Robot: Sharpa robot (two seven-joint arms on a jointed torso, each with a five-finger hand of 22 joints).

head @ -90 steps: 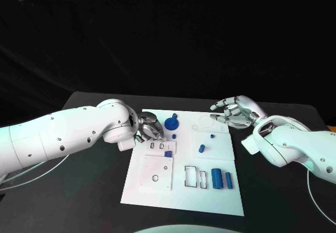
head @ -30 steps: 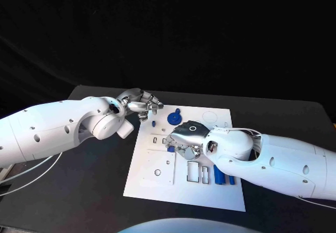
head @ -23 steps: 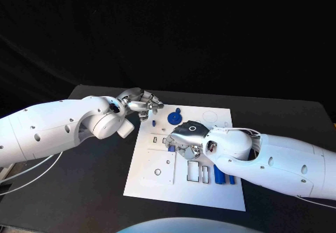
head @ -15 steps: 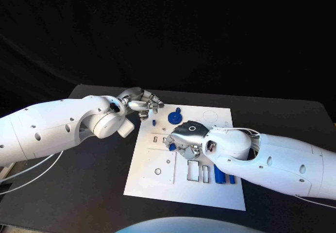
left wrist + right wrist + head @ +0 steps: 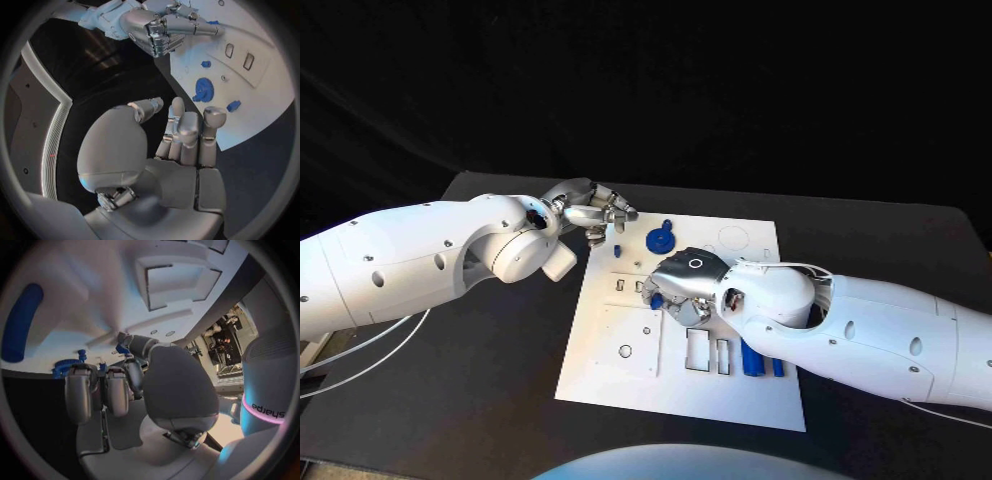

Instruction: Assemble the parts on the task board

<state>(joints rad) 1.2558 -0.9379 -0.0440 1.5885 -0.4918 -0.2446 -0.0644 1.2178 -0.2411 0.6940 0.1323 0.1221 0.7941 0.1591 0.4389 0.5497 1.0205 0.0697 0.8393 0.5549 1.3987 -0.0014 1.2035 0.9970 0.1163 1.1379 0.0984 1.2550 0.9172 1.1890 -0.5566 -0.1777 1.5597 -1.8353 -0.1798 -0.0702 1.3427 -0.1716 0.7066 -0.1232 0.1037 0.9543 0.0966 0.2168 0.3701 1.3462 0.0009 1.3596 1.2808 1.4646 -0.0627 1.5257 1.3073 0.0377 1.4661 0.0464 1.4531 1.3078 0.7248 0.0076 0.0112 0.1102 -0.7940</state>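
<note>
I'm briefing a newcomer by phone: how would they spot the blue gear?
Find the white task board mid-table, then its far edge between the left hand and right hand. The blue gear lies there: round and toothed, the widest blue part, unlike the small pegs or long bars.

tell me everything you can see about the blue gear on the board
The blue gear is a round, toothed piece that looks like plastic, with a raised hub or stem on top. It sits on the white task board near its far edge. The left hand hovers just beside it without touching; the right hand works nearer the robot. The left wrist view shows its teeth clearly.
</note>
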